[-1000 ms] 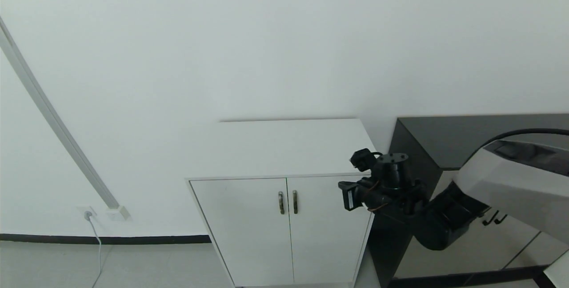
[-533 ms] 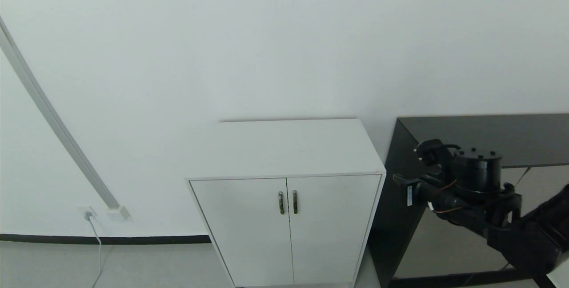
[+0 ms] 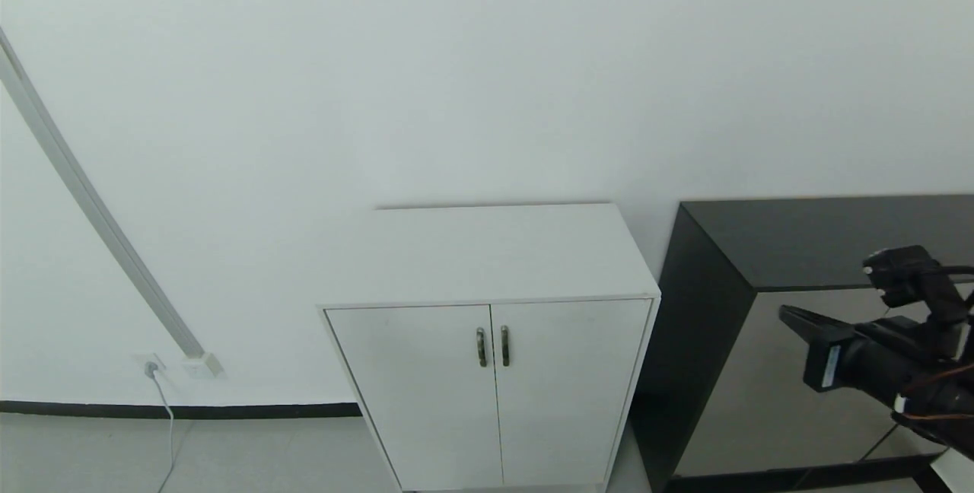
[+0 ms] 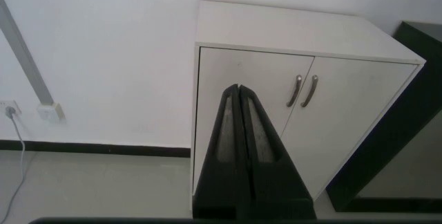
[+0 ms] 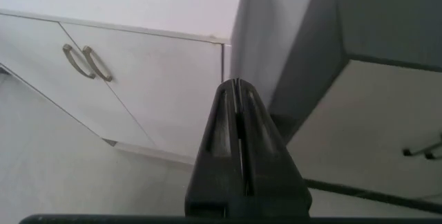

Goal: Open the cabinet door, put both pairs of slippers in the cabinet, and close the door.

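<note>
My left hand [image 4: 239,89] has its fingers pressed together and points at the white cabinet [image 3: 487,249]. Both cabinet doors [image 3: 563,394] look shut, as far as I can tell, with their two handles [image 3: 492,346] side by side at the middle seam. My right hand [image 3: 791,316], fingers also together, hangs in front of the black unit [image 3: 700,310] just beside the cabinet, well apart from the handles.

I see my left gripper [image 4: 239,92], its black fingers pressed together, hanging in front of the white boxy two-door cabinet [image 4: 290,30]. Both doors are closed, their curved metal handles [image 4: 295,90] side by side at the middle. A black cabinet [image 4: 414,99] stands just right of it.
</note>
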{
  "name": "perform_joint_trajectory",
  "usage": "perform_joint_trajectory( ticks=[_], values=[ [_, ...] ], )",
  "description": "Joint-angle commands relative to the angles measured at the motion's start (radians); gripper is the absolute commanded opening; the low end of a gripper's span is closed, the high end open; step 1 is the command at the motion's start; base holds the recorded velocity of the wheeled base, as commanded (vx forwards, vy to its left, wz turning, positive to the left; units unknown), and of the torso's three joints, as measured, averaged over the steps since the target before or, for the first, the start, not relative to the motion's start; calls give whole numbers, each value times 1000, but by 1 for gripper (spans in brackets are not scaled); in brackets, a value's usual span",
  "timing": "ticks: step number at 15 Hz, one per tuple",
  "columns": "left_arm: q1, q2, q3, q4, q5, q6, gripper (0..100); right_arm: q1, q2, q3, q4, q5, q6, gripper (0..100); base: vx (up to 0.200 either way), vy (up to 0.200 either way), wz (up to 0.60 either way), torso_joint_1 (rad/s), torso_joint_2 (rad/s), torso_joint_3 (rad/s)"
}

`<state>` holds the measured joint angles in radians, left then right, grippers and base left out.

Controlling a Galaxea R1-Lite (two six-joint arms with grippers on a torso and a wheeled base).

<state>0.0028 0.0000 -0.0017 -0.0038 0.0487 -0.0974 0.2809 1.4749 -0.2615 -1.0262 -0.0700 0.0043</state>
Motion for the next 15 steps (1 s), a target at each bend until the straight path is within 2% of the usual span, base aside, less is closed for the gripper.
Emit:
perform_joint_trajectory(
  ticks=[1,5,7,9,11,15],
  values=[
    [0,0,0,-1,0,-1,0,-51,-162,96,0,-2,-1,0,0,0,0,0,0,0],
    [0,0,0,-1,2,-1,0,-54,-300,237,0,-2,-1,0,0,0,0,0,0,0],
    [0,0,0,-1,2,-1,0,-63,-366,261,38,-4,2,0,0,0,0,0,0,0],
    [0,0,0,1,2,-5,0,-68,-473,261,170,4,2,0,0,0,0,0,0,0],
    [0,0,0,-1,2,-5,0,-65,-620,261,388,21,2,0,0,0,0,0,0,0],
    [0,0,0,-1,2,-7,0,-65,-841,261,675,93,2,0,0,0,0,0,0,0]
  ],
)
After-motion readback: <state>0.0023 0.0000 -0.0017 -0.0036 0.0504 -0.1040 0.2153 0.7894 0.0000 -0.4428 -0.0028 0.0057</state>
